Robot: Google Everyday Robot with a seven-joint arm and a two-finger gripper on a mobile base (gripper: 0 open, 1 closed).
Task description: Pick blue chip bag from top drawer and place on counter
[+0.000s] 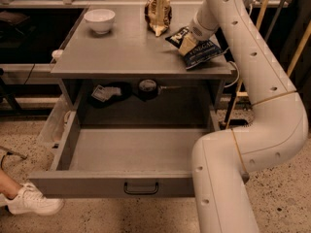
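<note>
The blue chip bag [203, 51] lies tilted on the counter [121, 50] near its right front corner, with white lettering facing up. My gripper [187, 43] reaches down from the white arm and rests on the bag's left end. The top drawer [131, 152] is pulled wide open below the counter. Its inside is empty at the front, and its dark bar handle [141, 188] is at the front centre.
A brown-and-cream upright bag [158, 13] and a white bowl [99, 20] stand at the back of the counter. A packet [106, 92] and a round dark object [147, 86] sit in the shaded back of the drawer. A person's white shoe [29, 203] is at lower left. My arm's lower link [223, 178] crosses the drawer's right side.
</note>
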